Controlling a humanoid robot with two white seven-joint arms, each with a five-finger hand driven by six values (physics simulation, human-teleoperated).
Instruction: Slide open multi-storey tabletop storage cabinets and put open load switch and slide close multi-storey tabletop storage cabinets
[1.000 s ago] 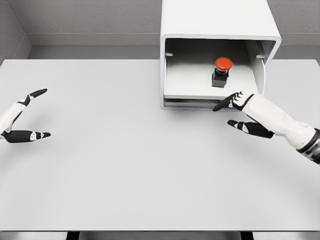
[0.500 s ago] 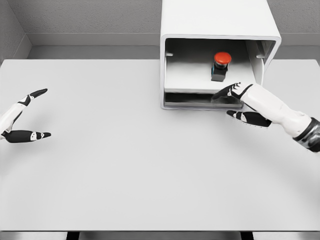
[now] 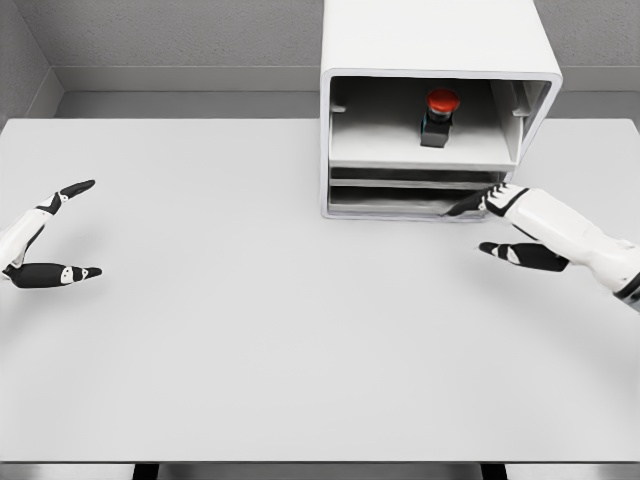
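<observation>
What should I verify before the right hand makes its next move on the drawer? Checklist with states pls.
1. Load switch upright on the top drawer: ok.
2. Top drawer pushed back inside the cabinet: looks ok, full seating cannot tell.
3. Right hand empty, fingers open: ok.
4. Right fingertips off the cabinet front: not ok, they sit at the lower drawer edge.
5. Left hand parked open at the table's left edge: ok.

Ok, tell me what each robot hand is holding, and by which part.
Nothing is held. The right robot hand is open, its fingertips at the cabinet front by the lower drawers. The left robot hand is open over the table. The switch sits alone in the top drawer.
</observation>
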